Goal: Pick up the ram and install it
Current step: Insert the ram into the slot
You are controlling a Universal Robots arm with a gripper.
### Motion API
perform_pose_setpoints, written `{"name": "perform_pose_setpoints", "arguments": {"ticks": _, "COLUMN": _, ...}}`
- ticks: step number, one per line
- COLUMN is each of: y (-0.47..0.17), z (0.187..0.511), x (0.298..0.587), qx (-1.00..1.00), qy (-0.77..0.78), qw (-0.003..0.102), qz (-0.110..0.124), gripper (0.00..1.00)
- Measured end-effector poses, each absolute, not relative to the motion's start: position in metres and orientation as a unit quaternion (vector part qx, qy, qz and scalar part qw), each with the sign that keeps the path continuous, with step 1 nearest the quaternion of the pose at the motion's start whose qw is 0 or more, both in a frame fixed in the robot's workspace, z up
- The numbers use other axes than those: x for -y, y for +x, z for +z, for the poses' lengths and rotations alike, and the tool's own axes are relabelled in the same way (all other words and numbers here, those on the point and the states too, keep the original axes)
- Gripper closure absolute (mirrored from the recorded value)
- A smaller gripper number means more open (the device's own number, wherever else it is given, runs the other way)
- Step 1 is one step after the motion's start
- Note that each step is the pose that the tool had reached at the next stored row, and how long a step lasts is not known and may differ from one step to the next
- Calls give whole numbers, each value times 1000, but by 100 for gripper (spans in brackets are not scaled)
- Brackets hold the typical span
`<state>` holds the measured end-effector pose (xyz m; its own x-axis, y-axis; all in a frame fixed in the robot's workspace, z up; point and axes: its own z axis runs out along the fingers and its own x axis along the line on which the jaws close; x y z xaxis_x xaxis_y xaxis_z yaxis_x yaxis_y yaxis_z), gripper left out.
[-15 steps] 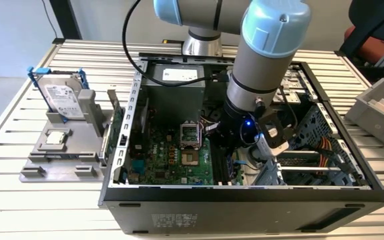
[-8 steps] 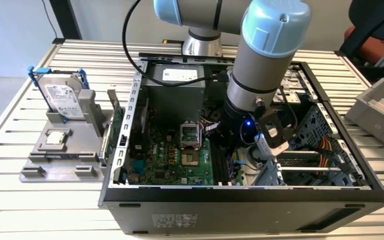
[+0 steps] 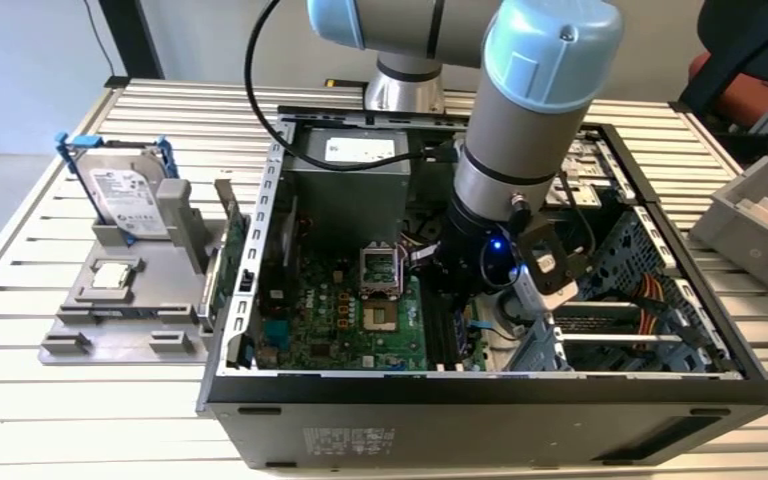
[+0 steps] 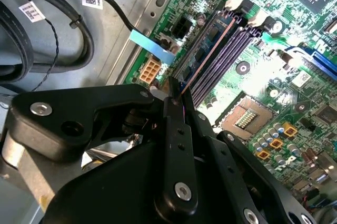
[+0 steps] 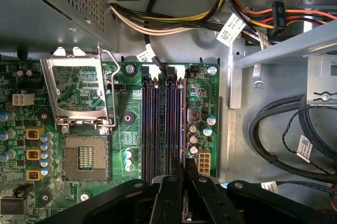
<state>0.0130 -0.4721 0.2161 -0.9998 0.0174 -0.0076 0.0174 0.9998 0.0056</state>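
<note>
One computer case (image 3: 491, 395), one motherboard (image 3: 344, 320), one hard drive (image 3: 128, 195).

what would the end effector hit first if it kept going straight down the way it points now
Most likely the memory slots on the motherboard: in both wrist views the end effector points at them, gripping the ram edge-on along one slot. How much gap remains is unclear.

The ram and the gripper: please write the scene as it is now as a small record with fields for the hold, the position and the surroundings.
gripper: the gripper is shut on the ram, which is seen edge-on
ram position: along the memory slots, over the one farthest from the processor socket; cannot tell if it is seated
socket: empty, frame lifted
setting: motherboard inside the open computer case
</note>
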Motion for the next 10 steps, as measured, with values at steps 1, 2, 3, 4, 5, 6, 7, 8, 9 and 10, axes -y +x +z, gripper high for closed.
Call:
{"name": "perform_pose_setpoints", "arguments": {"ticks": 1, "y": 13, "z": 216, "x": 472, "qx": -1000, "qy": 9, "qw": 4, "qz": 3, "gripper": 100}}
{"name": "perform_pose_setpoints", "arguments": {"ticks": 2, "y": 13, "z": 216, "x": 472, "qx": -1000, "qy": 9, "qw": 4, "qz": 3, "gripper": 100}}
{"name": "perform_pose_setpoints", "arguments": {"ticks": 3, "y": 12, "z": 216, "x": 472, "qx": -1000, "qy": 9, "qw": 4, "qz": 3, "gripper": 100}}
{"name": "perform_pose_setpoints", "arguments": {"ticks": 4, "y": 12, "z": 216, "x": 472, "qx": -1000, "qy": 9, "qw": 4, "qz": 3, "gripper": 100}}
{"name": "perform_pose_setpoints", "arguments": {"ticks": 5, "y": 12, "z": 216, "x": 472, "qx": -1000, "qy": 9, "qw": 4, "qz": 3, "gripper": 100}}
{"name": "perform_pose_setpoints", "arguments": {"ticks": 6, "y": 12, "z": 216, "x": 472, "qx": -1000, "qy": 10, "qw": 4, "qz": 3, "gripper": 100}}
{"name": "perform_pose_setpoints", "arguments": {"ticks": 7, "y": 12, "z": 216, "x": 472, "qx": -1000, "qy": 10, "qw": 4, "qz": 3, "gripper": 100}}
{"name": "perform_pose_setpoints", "arguments": {"ticks": 8, "y": 11, "z": 216, "x": 472, "qx": -1000, "qy": 11, "qw": 4, "qz": 3, "gripper": 100}}
{"name": "perform_pose_setpoints", "arguments": {"ticks": 9, "y": 11, "z": 215, "x": 472, "qx": -1000, "qy": 12, "qw": 4, "qz": 3, "gripper": 100}}
{"name": "perform_pose_setpoints", "arguments": {"ticks": 10, "y": 11, "z": 215, "x": 472, "qx": -1000, "qy": 13, "qw": 4, "qz": 3, "gripper": 100}}
